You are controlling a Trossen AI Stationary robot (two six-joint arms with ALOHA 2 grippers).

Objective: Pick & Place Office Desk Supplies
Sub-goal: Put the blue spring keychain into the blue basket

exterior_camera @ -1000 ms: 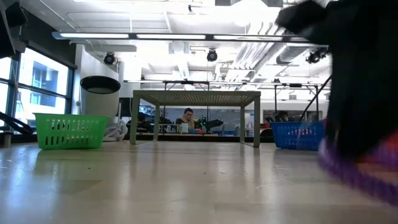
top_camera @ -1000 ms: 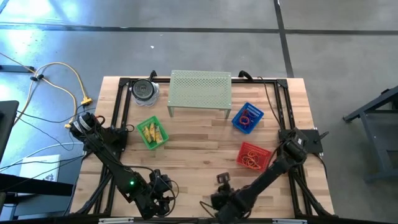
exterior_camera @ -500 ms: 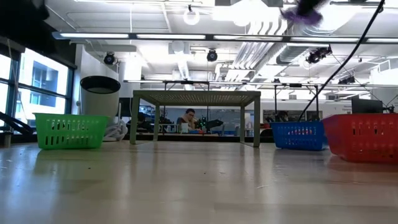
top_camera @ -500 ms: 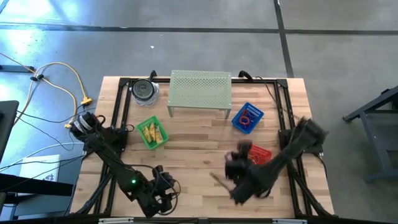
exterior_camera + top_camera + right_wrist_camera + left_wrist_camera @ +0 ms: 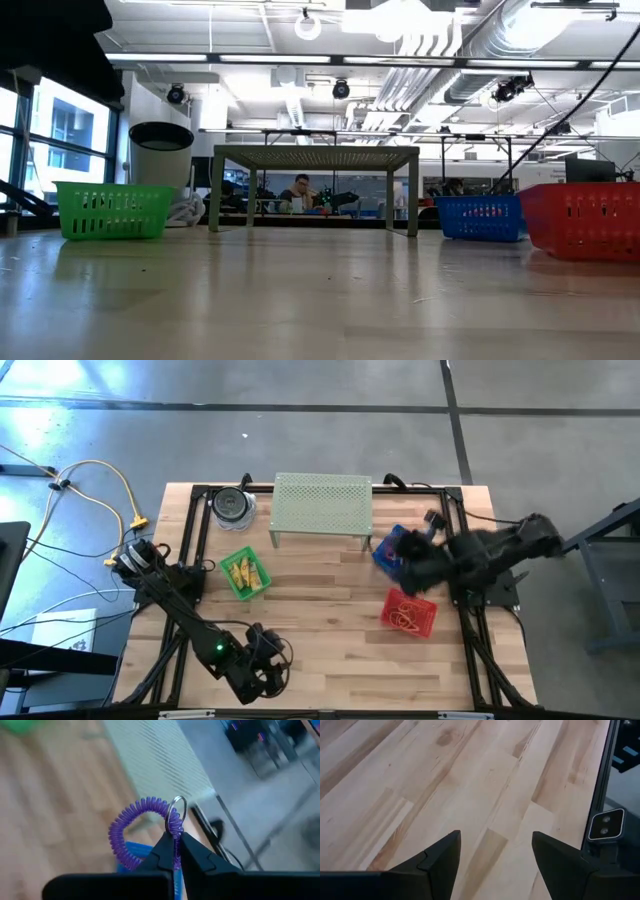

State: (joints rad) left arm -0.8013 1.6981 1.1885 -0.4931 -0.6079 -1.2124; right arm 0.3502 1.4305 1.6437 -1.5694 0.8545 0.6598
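Purple coil band (image 5: 142, 827), a spiral loop with a small metal ring (image 5: 178, 809) on it, is pinched between the closed fingers of the right gripper (image 5: 174, 851); in the high view this gripper (image 5: 412, 558) hangs above the blue basket (image 5: 385, 552) at about 3 o'clock on the table (image 5: 320, 650), and the band itself cannot be made out there. Nearest, at about 7 o'clock by the front edge, the left gripper (image 5: 268, 678) waits well above the bare wood, its two dark fingers (image 5: 445, 857) standing well apart with nothing between them. Farther in, at about 4 o'clock, the red basket (image 5: 408, 613) holds orange-tan band loops (image 5: 404, 617). At about 9 o'clock the green basket (image 5: 245, 575) holds yellow oblong pieces (image 5: 243, 571). In the low view the green basket (image 5: 110, 210) stands on the left, and the blue basket (image 5: 480, 217) and the red basket (image 5: 580, 219) stand side by side on the right. Beyond them, at 12 o'clock, stands the pale green perforated stand (image 5: 322, 503), and at about 11 o'clock, just beside it, the round jar with a dark lid (image 5: 232, 506).
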